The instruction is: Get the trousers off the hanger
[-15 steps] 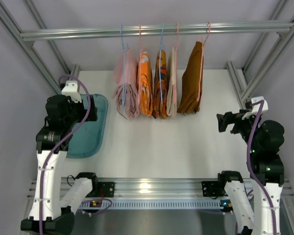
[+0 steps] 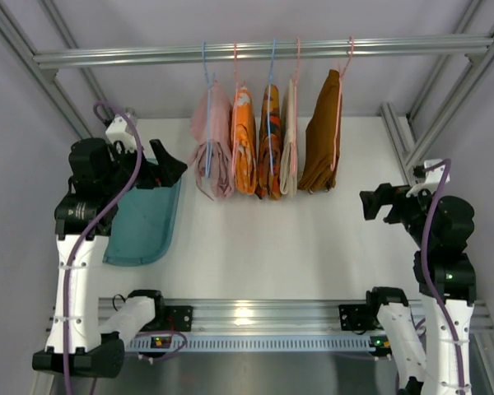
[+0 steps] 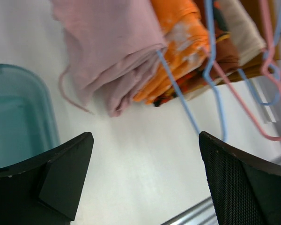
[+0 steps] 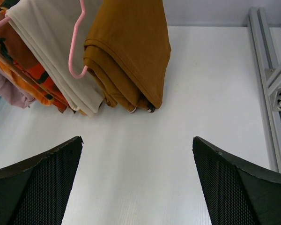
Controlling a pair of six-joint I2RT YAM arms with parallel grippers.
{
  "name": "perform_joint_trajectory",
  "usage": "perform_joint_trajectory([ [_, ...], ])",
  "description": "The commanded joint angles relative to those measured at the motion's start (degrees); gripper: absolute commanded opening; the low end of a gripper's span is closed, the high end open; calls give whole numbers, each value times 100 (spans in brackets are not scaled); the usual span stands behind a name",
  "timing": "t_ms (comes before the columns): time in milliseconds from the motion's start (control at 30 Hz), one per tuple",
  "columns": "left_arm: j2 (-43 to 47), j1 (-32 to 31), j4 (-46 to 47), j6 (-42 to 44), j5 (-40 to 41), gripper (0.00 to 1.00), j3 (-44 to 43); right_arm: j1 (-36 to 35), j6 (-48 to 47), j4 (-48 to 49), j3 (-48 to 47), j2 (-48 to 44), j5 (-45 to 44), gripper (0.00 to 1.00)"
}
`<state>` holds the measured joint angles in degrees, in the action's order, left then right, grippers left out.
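Observation:
The pale pink trousers (image 2: 212, 148) hang on a blue hanger (image 2: 207, 123) at the left end of the row of garments. The orange trousers (image 2: 244, 152) hang on a pink hanger just right of them. My left gripper (image 2: 169, 169) is open and empty, above the tray's far end and a little left of the pink trousers. In the left wrist view the pink trousers (image 3: 112, 51) and the orange trousers (image 3: 178, 47) are ahead of the open left gripper (image 3: 145, 140). My right gripper (image 2: 372, 204) is open and empty, right of the garments, also in its wrist view (image 4: 136, 140).
A patterned orange garment (image 2: 269, 148), a cream garment (image 2: 290, 152) and a dark brown garment (image 2: 321, 144) hang further right on the rail. A teal tray (image 2: 144, 222) lies on the white table at the left. Metal frame rails run along both sides.
My left arm has swung its gripper to the right, over the tray's far end, towards the pink trousers. My right gripper has shifted slightly. The garments have not moved.

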<state>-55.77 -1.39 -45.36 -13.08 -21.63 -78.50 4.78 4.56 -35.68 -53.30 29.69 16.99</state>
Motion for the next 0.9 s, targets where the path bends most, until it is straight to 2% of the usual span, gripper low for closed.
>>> perform_joint_trajectory([
  [0,-180,25,1238,-1140,-1781,99,54,76,107,-114,-58,159,199,100],
  [67,-346,25,2078,-1781,-2308,99,142,85,89,-114,-154,195,208,99],
  [167,-566,25,3161,-2739,-2582,98,370,103,19,-123,-339,309,208,100],
  [200,-671,25,3966,-2996,-2714,98,457,103,-7,-123,-435,379,208,99],
  [300,-1004,25,5164,-3700,-2829,96,616,111,-42,-141,-593,519,225,100],
  [567,-1946,16,6258,-4350,-3189,90,458,129,-122,-79,-1138,836,217,99],
  [700,-2525,16,6601,-4711,-3506,83,292,138,-157,-79,-1306,959,199,100],
  [733,-2579,16,6741,-4817,-3645,79,283,146,-166,-88,-1315,968,199,100],
  [867,-2676,-2,7208,-5152,-3638,76,362,155,-183,-106,-1288,968,190,99],
])
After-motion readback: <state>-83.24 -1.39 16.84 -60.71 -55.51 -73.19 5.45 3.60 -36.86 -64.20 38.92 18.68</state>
